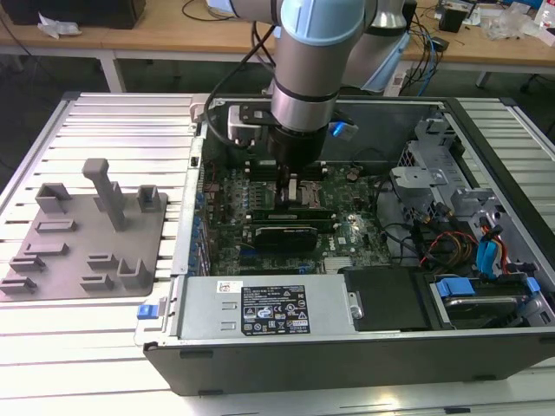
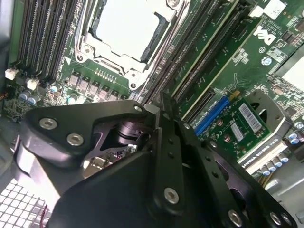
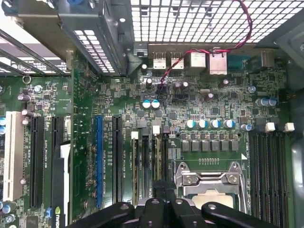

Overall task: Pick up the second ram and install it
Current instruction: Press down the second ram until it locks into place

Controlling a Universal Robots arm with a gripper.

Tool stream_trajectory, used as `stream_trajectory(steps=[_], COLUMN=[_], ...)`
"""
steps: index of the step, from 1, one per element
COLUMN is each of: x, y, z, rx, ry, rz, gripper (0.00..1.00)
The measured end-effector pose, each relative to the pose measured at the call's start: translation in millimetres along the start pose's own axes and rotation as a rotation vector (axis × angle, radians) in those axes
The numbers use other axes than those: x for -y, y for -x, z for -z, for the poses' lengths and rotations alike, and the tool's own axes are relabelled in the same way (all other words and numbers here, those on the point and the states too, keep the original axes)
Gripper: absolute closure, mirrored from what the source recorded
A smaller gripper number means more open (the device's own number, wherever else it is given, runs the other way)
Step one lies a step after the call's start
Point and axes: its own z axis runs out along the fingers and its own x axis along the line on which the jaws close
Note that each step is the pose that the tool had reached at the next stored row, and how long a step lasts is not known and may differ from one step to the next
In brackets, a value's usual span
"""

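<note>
Gripper (image 2: 159,111) down over the memory slots (image 3: 145,161), fingers pinched together, holding nothing; best kept square to the slot, pressed evenly.

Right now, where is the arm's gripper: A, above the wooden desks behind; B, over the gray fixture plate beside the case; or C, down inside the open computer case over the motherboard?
C: in the exterior view the gripper reaches into the open computer case, just above the motherboard near the CPU socket.
</note>
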Motion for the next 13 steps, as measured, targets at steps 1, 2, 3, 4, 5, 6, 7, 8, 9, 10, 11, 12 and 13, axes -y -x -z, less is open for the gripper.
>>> stream_trajectory(steps=[1,2,3,4,5,6,7,8,9,10,11,12,13], x=[-0.3,-0.4,-0.4,-0.4,-0.5,-0.4,-0.3,-0.3,-0.3,-0.3,-0.9,-1.1,-1.3], y=[-0.1,-0.2,-0.2,-0.1,-0.1,-0.2,-0.1,-0.1,-0.1,0.3,0.2,0.2,0.3], z=[-1.4,-2.0,-2.2,-2.3,-2.6,-4.5,-5.0,-5.0,-5.0,-1.5,4.7,7.6,10.2], rx=[-0.0003,-0.0002,-0.0002,0.0001,0.0000,-0.0001,0.0001,0.0002,0.0002,0.0025,0.0005,0.0006,0.0004], ry=[0.0001,0.0001,0.0001,0.0000,0.0000,0.0002,0.0001,0.0000,-0.0001,-0.0016,-0.0002,-0.0002,-0.0002], rz=[0.000,0.000,0.000,0.000,0.000,0.000,0.000,0.000,0.000,0.000,0.000,0.000,0.000], gripper=[0.92,0.92,0.92,0.92,0.92,0.92,0.92,0.92,0.92,0.92,0.92,0.92,0.92])
